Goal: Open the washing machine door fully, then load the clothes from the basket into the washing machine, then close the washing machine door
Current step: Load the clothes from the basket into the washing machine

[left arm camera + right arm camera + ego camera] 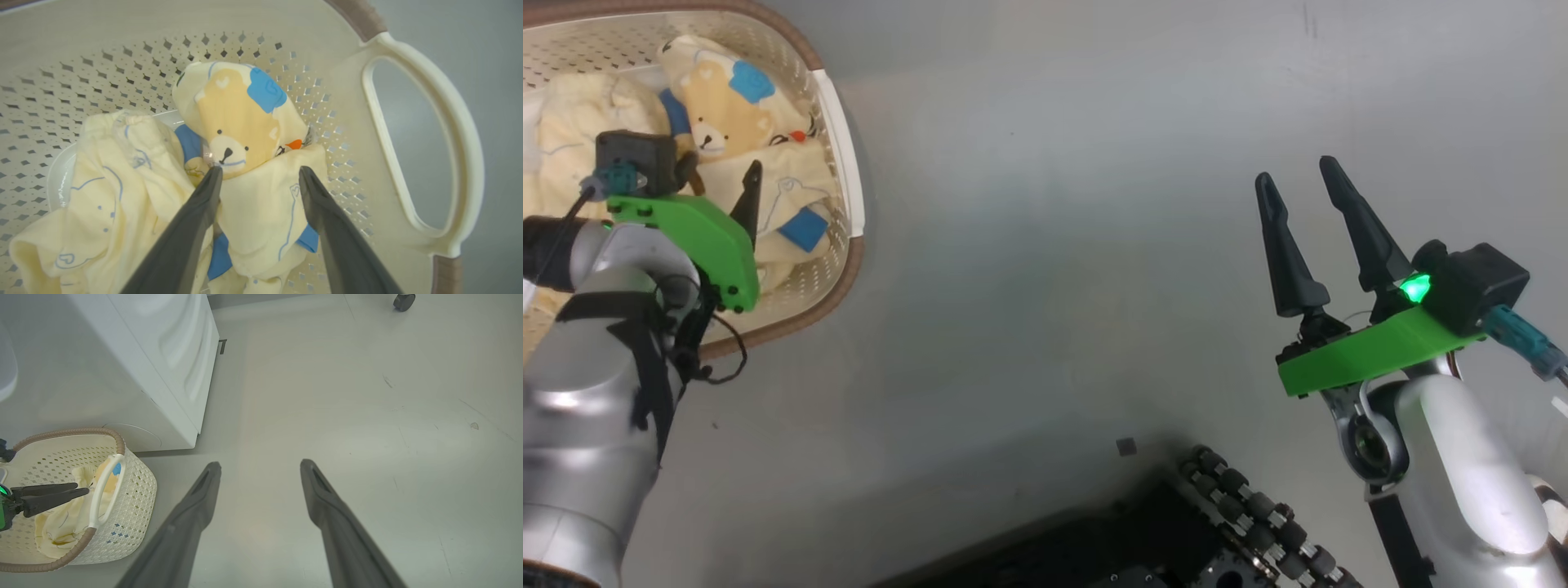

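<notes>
The cream perforated plastic basket (792, 318) sat on the grey floor (1054, 245), its white-handled short end facing the right end effector (1296, 171), which stood spread apart over bare floor, well clear of the basket. In the basket lay the pale yellow bear-print clothes (245, 122), and the left end effector (260, 171) was spread open just over them. The right wrist view added the big white washing machine (122, 375) just behind the basket.

Grey scuffed floor (367, 396) — one dark caster wheel (404, 301) stands on it.
</notes>
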### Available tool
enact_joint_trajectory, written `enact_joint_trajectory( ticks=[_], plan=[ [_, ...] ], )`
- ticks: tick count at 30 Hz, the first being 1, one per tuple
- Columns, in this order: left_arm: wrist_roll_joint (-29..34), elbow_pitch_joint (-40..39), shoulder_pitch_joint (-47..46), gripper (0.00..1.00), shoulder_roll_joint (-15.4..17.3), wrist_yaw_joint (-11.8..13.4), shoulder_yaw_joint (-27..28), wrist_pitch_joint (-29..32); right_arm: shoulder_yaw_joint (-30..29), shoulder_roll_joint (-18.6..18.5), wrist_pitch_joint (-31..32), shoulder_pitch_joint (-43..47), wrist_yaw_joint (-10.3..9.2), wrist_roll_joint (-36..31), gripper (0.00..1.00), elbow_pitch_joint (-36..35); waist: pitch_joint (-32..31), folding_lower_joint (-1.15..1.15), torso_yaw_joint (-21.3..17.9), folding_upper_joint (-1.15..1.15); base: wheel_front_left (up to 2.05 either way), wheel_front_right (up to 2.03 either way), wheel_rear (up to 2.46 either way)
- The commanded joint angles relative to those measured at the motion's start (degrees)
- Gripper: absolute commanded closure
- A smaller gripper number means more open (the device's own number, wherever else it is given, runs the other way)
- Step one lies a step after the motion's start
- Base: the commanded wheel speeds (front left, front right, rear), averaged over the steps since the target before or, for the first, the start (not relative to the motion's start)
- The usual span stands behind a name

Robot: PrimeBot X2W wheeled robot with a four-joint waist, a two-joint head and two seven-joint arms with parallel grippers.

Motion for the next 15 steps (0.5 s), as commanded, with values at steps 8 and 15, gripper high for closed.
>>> enact_joint_trajectory(
  ticks=[8, 15],
  plan=[
    [-2.36, 7.71, -5.85, 0.00, 1.62, 0.03, -4.06, 1.65, 0.87, 0.16, -0.55, 2.97, -0.15, 1.24, 0.00, -2.69, 2.02, -0.01, -0.81, 0.00, 0.00, 0.00, 0.00],
    [-4.57, 9.84, -8.30, 0.00, 0.89, 0.03, -7.97, 3.25, 1.84, 0.17, -0.55, 3.10, -0.15, 2.01, 0.00, -2.96, 2.83, -0.01, -1.11, 0.00, 0.00, 0.00, 0.00]
  ],
)
